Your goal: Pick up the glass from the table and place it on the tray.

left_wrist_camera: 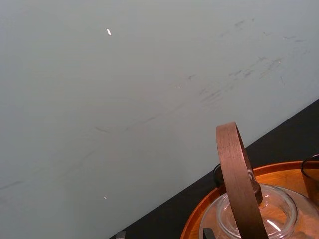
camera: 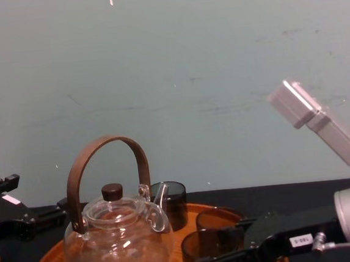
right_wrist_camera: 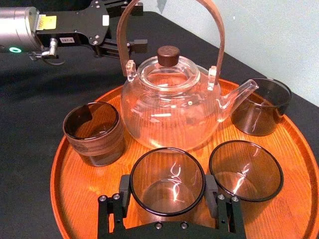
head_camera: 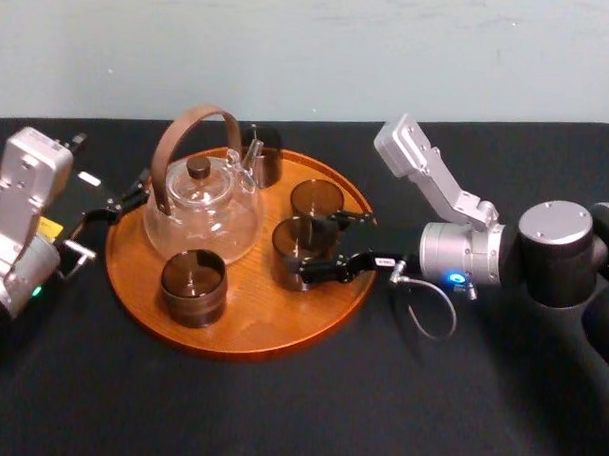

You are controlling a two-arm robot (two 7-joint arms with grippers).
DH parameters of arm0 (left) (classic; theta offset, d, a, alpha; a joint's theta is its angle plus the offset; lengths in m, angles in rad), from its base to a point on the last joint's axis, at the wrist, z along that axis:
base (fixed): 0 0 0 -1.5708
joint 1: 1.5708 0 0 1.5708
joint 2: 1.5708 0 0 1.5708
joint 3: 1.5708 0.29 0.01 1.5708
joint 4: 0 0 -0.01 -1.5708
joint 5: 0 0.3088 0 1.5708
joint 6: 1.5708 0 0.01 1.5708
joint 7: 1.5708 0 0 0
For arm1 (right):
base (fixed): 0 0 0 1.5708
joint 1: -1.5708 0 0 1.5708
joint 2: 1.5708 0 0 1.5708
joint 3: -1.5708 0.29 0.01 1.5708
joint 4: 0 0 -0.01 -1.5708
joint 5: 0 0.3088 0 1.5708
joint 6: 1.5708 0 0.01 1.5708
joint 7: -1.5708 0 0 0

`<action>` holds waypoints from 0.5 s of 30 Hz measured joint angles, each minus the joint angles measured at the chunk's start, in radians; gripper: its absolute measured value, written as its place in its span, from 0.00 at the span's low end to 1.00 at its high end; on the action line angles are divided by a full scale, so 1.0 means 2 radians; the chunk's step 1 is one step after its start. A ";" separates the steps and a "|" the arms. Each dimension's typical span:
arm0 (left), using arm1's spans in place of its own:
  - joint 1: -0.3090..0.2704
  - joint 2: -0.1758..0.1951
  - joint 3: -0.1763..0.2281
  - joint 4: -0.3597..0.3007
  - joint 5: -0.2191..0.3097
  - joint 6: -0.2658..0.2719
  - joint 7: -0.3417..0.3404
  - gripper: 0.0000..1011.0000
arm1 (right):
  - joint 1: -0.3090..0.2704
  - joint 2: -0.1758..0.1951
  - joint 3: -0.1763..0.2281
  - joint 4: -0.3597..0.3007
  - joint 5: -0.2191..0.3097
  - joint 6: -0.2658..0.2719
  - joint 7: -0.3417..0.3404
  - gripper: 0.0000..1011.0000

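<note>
At the left edge of the head view the left gripper [head_camera: 125, 200] lies low over the table [head_camera: 278, 417], just beside the left rim of the tray [head_camera: 271, 327]; its fingers are spread with nothing between them, their tips near the teapot's handle. The round wooden tray fills the middle of the frame; on its left half stands the glass teapot [head_camera: 203, 209], with a brown arched handle and a dark knob on its lid, its spout pointing toward the upper right. At the lower left of the tray, just in front of the teapot, stands a ribbed cup [head_camera: 193, 284], dark and upright; at the tray's upper edge, behind the spout, stands a back glass [head_camera: 262, 156]. Right of the teapot two smoky tumblers stand close together, both upright on the wood: the second glass [head_camera: 317, 198] above, and the glass [head_camera: 299, 243] below it, already inside the tray's rim. The right gripper [head_camera: 319, 249] reaches in from the right across the tray's edge and pinches that lower tumbler, one black finger against each side of it; in the right wrist view the pads [right_wrist_camera: 124, 188] lie against its wall just below the rim. Farther right, its silver wrist and a looped cable hang over the black table.
</note>
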 joint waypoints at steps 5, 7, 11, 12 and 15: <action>0.000 0.000 0.000 0.000 0.000 0.000 0.000 0.99 | 0.008 -0.007 -0.006 0.014 -0.001 -0.001 0.000 0.89; 0.000 0.000 0.000 0.000 0.000 0.000 0.000 0.99 | 0.010 -0.010 -0.007 0.019 -0.001 -0.001 0.001 0.89; 0.000 0.000 0.000 0.000 0.000 0.000 0.000 0.99 | 0.016 -0.016 -0.012 0.032 -0.001 -0.004 0.002 0.89; 0.000 0.000 0.000 0.000 0.000 0.000 0.000 0.99 | 0.017 -0.018 -0.013 0.035 -0.002 -0.005 0.002 0.89; 0.000 0.000 0.000 0.000 0.000 0.000 0.000 0.99 | 0.019 -0.019 -0.014 0.039 -0.002 -0.005 0.003 0.89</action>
